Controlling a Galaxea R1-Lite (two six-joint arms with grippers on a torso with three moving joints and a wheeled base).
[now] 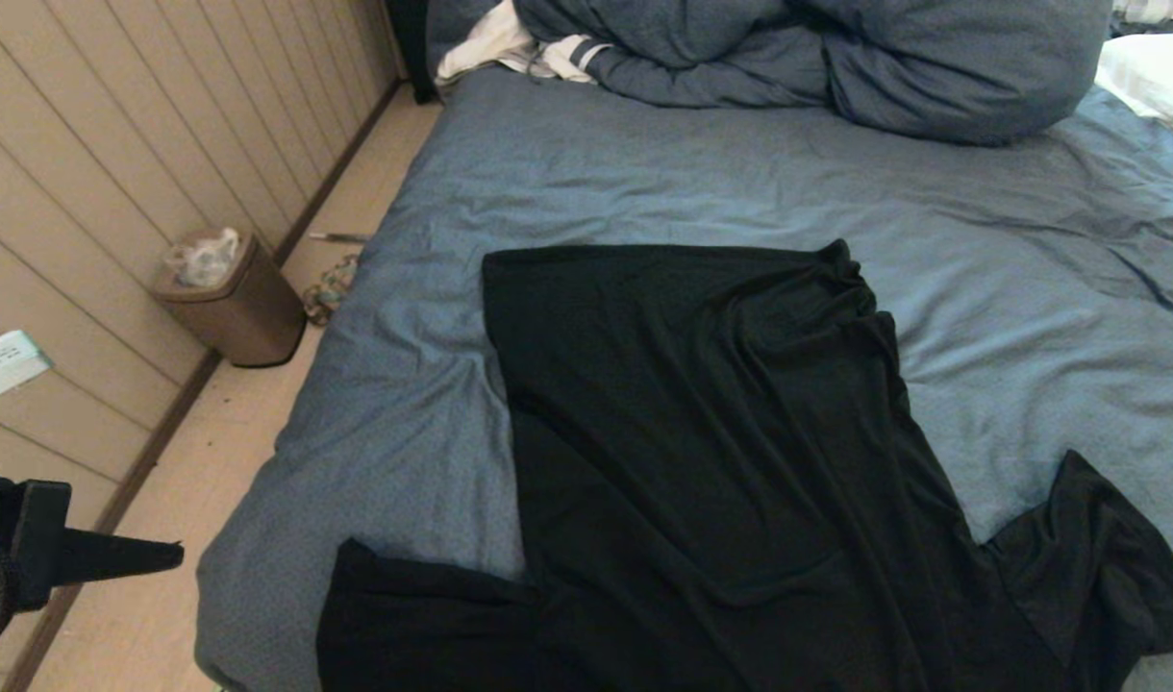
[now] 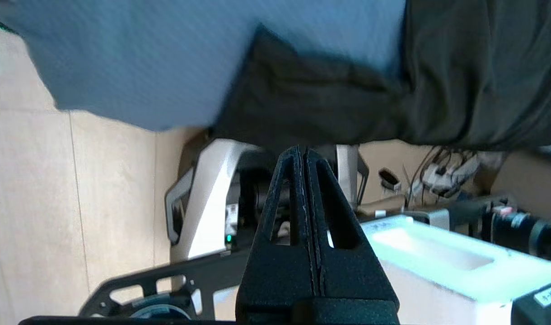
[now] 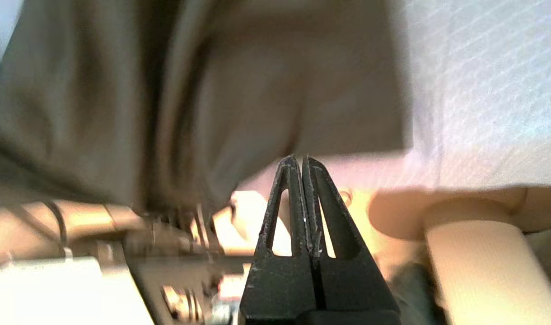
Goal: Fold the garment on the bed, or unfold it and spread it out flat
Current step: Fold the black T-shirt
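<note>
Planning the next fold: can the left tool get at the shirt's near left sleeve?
Probably yes: the left tool, shut and empty, sits just off the garment sleeve at the bed edge, nothing between.

Plain black shirt (image 1: 711,461) fills the lower centre on a blue-grey bed (image 1: 644,183). Blue-grey duvet (image 1: 836,58) along the top, white pillow (image 1: 1154,77) upper right, brown bin (image 1: 236,308) at left.

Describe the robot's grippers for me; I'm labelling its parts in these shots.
Both wrist views show the same build: the left gripper and right gripper each have two matte black, grainy-textured wedge fingers tapering to a point, each with a slot-shaped cutout. The right fingers look scuffed pale along the edges.
</note>
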